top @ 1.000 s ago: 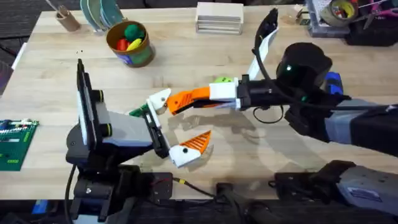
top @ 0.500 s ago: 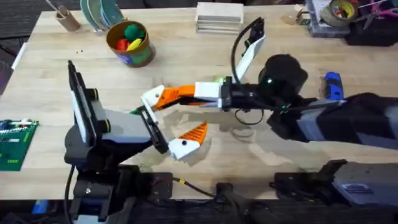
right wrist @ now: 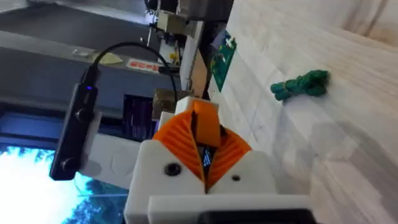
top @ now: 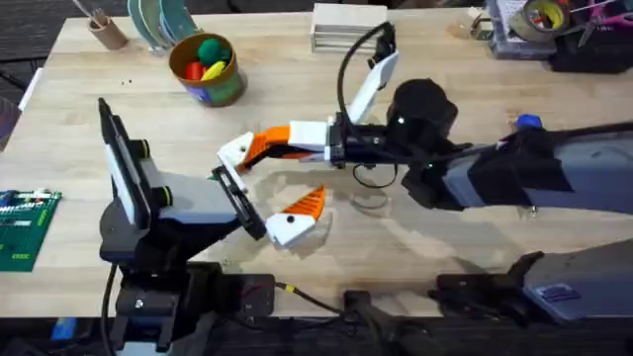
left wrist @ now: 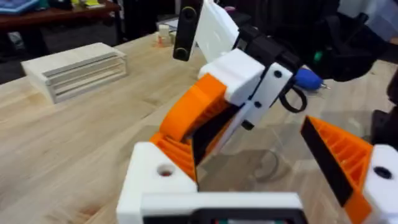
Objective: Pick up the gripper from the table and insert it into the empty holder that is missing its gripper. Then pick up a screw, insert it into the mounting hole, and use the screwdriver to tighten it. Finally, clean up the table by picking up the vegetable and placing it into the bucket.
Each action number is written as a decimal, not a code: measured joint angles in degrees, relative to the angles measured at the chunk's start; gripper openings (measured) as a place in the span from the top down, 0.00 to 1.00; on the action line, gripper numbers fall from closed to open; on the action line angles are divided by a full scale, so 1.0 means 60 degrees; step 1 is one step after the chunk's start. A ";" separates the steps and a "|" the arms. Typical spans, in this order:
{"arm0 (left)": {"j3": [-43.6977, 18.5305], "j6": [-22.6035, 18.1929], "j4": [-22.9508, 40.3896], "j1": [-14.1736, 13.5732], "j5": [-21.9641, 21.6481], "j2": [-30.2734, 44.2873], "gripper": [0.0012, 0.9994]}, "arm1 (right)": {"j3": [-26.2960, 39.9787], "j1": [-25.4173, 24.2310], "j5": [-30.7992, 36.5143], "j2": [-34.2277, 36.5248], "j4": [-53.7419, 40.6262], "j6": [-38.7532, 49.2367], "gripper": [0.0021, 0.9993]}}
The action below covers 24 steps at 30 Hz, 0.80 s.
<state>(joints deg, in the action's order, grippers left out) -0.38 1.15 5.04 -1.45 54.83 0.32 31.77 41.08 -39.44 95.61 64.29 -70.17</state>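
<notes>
Screwdriver (top: pixel 527 123): mostly hidden behind right arm, blue tip visible only. Vegetable (right wrist: pixel 301 85) w/ fine detail too small to tell. Empty holder (left wrist: pixel 163 186) cut by frame edge; contact w/ gripper (left wrist: pixel 194 119) unclear. Bucket (top: pixel 207 67) contents green, red and yellow.

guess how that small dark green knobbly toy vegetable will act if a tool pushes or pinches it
The small dark green knobbly toy vegetable lies flat on the wooden table, so it looks unlikely to tip. Its bumpy, uneven outline suggests it would skid or wobble under a push instead of rolling cleanly. It looks thin and light for its length, so a pinch across its narrow middle could probably lift it.
</notes>
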 joint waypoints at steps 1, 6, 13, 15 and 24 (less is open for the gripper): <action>0.0000 0.0000 -0.0015 0.0019 -0.0084 0.0000 0.01 | 0.0127 0.0016 -0.0004 0.0041 -0.0154 0.0079 0.99; 0.0000 -0.0003 -0.0051 0.0055 -0.0454 0.0000 0.01 | 0.0733 0.0029 -0.0145 0.0047 -0.1103 0.0525 0.99; 0.0000 0.0000 -0.0058 0.0055 -0.0576 0.0000 0.01 | 0.0856 0.0051 -0.0201 0.0051 -0.1367 0.0869 0.99; 0.0000 0.0004 -0.0055 0.0055 -0.0579 0.0000 0.01 | 0.0872 0.0051 -0.0225 0.0047 -0.1448 0.0956 0.99; 0.0000 0.0040 -0.0055 0.0055 -0.0576 0.0000 0.01 | 0.0962 -0.0042 -0.0530 0.0047 -0.1621 0.1056 0.93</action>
<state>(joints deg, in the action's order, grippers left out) -0.38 1.39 4.71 -1.13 51.37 0.32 37.54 40.83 -42.62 95.90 54.57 -63.83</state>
